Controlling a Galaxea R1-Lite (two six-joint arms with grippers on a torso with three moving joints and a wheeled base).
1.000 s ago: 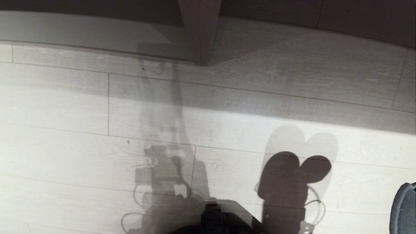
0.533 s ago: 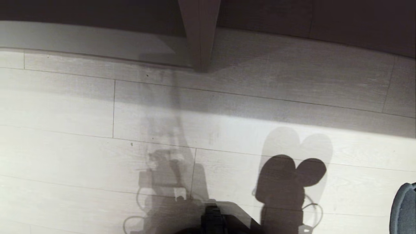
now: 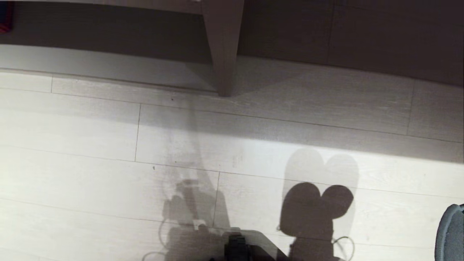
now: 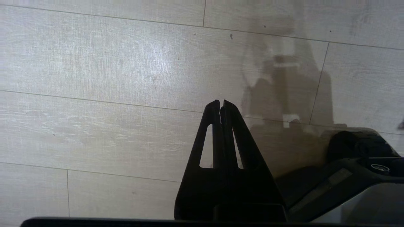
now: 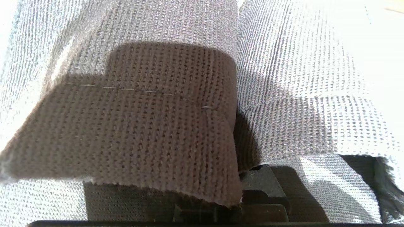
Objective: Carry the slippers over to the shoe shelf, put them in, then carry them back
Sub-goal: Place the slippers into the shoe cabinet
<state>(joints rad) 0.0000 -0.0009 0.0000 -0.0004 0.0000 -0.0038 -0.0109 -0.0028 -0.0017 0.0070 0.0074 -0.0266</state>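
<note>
At the far edge of the pale plank floor (image 3: 90,181), seen from the head view, stands the shoe shelf (image 3: 222,47), its upright divider panel coming down to the boards and its pale base board running along the floor's far edge on the left side, with a dark recess above it. Shadows of the robot and of two rounded shapes lie on the planks nearer the robot, toward the right. A dark grey curved edge of the slippers (image 3: 451,232) shows at the floor's near right corner in that view. The right wrist view is filled by the slippers' knit fabric (image 5: 151,126), two pieces side by side pressed up against the camera, with black parts of the right gripper (image 5: 262,189) under them; its fingers are clamped on the slippers. The left gripper (image 4: 222,105) hangs over bare planks, its two black fingers pressed together with nothing between them. A dark part of the robot's base (image 4: 353,164) sits beside it on the floor.
</note>
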